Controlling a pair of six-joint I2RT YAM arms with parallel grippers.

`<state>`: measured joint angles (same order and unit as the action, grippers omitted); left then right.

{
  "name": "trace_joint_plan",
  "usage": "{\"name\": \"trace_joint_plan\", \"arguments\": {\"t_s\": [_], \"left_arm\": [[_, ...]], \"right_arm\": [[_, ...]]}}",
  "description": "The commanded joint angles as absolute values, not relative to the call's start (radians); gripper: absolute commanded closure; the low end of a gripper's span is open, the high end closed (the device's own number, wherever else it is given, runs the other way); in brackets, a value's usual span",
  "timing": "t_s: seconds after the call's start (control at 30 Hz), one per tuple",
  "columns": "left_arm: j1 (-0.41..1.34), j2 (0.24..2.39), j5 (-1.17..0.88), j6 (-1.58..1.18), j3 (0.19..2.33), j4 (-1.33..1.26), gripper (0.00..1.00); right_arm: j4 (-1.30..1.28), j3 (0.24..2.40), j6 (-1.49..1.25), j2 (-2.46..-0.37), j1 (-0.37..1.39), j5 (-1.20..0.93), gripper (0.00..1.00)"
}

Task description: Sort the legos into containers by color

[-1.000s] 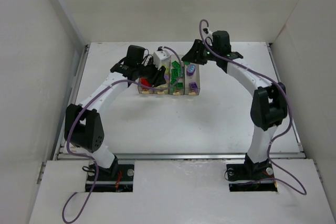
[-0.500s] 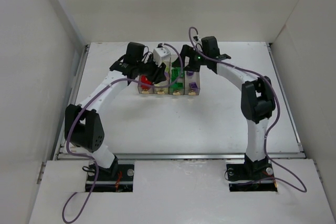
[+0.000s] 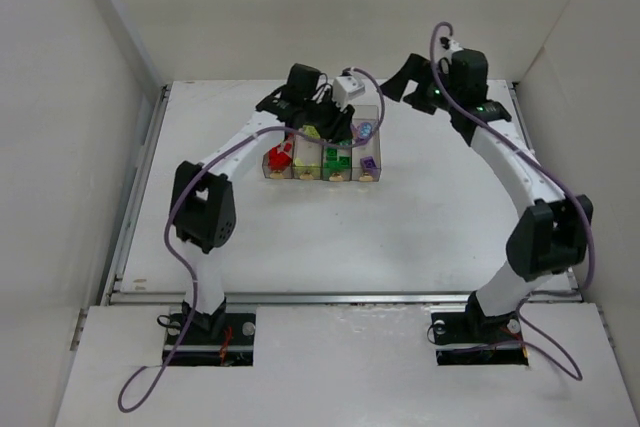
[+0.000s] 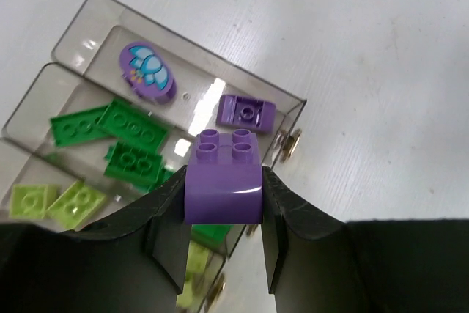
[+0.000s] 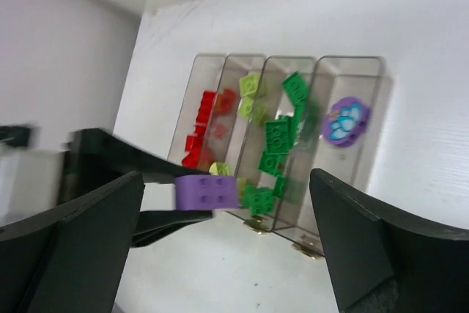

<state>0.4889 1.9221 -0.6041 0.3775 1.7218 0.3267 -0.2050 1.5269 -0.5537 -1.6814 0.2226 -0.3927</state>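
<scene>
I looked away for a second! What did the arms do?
The left arm swung right along the bins, left fingers pinching a purple brick. The right arm pulled back rightward, right fingers wide open. The bins stayed put.

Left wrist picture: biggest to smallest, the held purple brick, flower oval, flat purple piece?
1. held purple brick, though it's nearest the camera.
2. flower oval, only barely ahead of the next.
3. flat purple piece.
</scene>
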Motion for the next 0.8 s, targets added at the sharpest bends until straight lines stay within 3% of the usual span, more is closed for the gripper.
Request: {"name": "trace_joint_plan", "arguments": {"t_s": [0.0, 0.27, 0.4, 0.43, 0.77], "left_arm": [[0.521, 2.0, -0.592, 0.302, 1.833, 0.298, 1.0], [0.561, 2.14, -0.542, 0.276, 1.888, 0.212, 0.84], [0.572, 2.155, -0.532, 0.255, 1.91, 0.222, 0.45], [0.572, 2.155, -0.532, 0.246, 1.91, 0.222, 0.0], [0.572, 2.02, -0.348, 0.207, 1.93, 0.253, 0.0]], "right_arm": [[-0.248, 1.453, -0.534, -1.562, 0.197, -0.27, 0.0], [-0.379, 1.413, -0.456, -1.431, 0.15, -0.146, 0.0], [-0.399, 1.413, -0.436, -1.41, 0.13, -0.146, 0.0], [-0.409, 1.422, -0.427, -1.41, 0.118, -0.146, 0.0], [-0.41, 1.431, -0.414, -1.368, 0.089, -0.147, 0.0]]}}
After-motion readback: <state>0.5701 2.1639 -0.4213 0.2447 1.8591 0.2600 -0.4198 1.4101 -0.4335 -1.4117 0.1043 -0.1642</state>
